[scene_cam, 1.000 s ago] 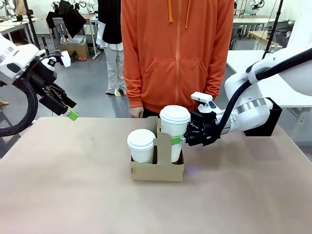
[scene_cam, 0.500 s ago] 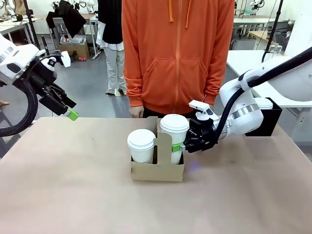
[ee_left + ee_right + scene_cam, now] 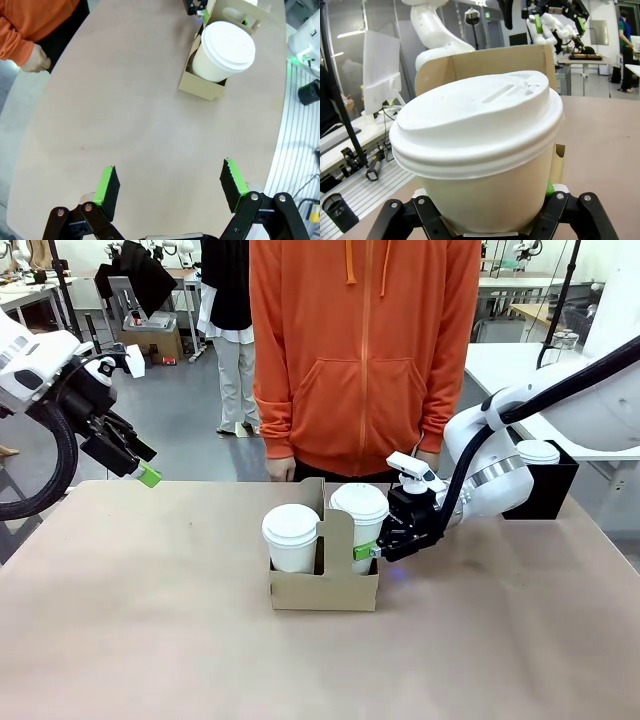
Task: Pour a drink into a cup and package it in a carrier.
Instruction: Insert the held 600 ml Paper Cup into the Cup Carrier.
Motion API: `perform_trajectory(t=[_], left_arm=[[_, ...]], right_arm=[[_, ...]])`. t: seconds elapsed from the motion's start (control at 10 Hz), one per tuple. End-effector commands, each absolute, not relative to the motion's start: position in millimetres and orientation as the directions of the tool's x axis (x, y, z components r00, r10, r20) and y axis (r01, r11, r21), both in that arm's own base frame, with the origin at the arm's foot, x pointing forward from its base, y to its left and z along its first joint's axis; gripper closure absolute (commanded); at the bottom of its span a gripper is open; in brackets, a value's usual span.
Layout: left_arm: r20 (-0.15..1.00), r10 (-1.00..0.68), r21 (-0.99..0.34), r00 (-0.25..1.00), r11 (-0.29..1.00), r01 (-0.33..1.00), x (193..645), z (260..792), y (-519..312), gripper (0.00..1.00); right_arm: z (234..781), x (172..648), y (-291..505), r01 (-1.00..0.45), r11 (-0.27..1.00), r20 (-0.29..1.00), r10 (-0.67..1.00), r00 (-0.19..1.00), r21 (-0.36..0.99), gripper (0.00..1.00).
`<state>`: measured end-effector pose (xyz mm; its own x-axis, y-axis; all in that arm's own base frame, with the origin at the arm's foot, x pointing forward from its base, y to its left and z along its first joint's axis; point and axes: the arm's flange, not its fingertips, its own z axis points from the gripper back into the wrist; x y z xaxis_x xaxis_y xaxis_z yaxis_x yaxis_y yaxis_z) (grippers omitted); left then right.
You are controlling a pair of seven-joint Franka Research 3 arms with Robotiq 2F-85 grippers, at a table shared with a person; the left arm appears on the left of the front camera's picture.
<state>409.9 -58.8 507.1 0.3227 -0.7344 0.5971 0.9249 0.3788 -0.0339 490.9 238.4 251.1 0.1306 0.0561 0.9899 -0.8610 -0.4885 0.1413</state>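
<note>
on the tan table (image 3: 150, 620), which is matte with only faint scuffs, the brown carrier (image 3: 323, 588) sits about mid-table with two lidded white cups in its slots. the right-slot cup (image 3: 360, 525) is not yet fully down in the carrier and the right tool (image 3: 374, 551) is around its lower body; in the right wrist view the green pads sit at either side of the cup, but i can't tell if they're still pressing or already let go. the other cup (image 3: 291, 537) stands free in the left slot. the left tool (image 3: 170, 187) hangs released, fingers wide, over bare table off to the left. a person in an orange hoodie (image 3: 365, 350) stands at the far edge. behind them it's a lab room with grey floor and more tables.
</note>
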Motion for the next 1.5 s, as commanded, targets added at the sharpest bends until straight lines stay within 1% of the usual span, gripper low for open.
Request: perform_trajectory(t=[0.0,0.3,0.7,1.0,1.1,1.2,1.3,1.4], left_arm=[[0.612,-0.721,-0.034,0.324,0.386,0.922,412,508,-60,0.00],[0.612,-0.721,-0.034,0.324,0.386,0.922,412,508,-60,0.00],[0.612,-0.721,-0.034,0.324,0.386,0.922,412,508,-60,0.00],[0.612,-0.721,-0.034,0.324,0.386,0.922,412,508,-60,0.00],[0.612,-0.721,-0.034,0.324,0.386,0.922,412,508,-60,0.00],[0.612,-0.721,-0.034,0.324,0.386,0.922,412,508,-60,0.00],[0.612,-0.721,-0.034,0.324,0.386,0.922,412,508,-60,0.00],[0.612,-0.721,-0.034,0.324,0.386,0.922,412,508,-60,0.00]], right_arm=[[247,498,241,-0.863,-0.500,0.997,0.035,0.065,0.074,0.00],[251,500,231,-0.872,-0.487,0.997,0.075,0.010,0.046,0.00],[266,531,176,-0.930,-0.367,0.994,0.107,-0.033,0.009,0.00],[284,541,119,-0.966,-0.255,0.992,0.124,0.008,0.040,0.00],[290,541,96,-0.977,-0.200,0.987,0.152,0.043,0.073,0.00],[299,537,67,-0.985,-0.105,0.974,0.194,0.113,0.136,0.00],[312,527,39,-0.986,-0.019,0.962,0.224,0.159,0.167,0.00],[329,511,21,-0.984,0.038,0.950,0.256,0.179,0.175,0.00]])
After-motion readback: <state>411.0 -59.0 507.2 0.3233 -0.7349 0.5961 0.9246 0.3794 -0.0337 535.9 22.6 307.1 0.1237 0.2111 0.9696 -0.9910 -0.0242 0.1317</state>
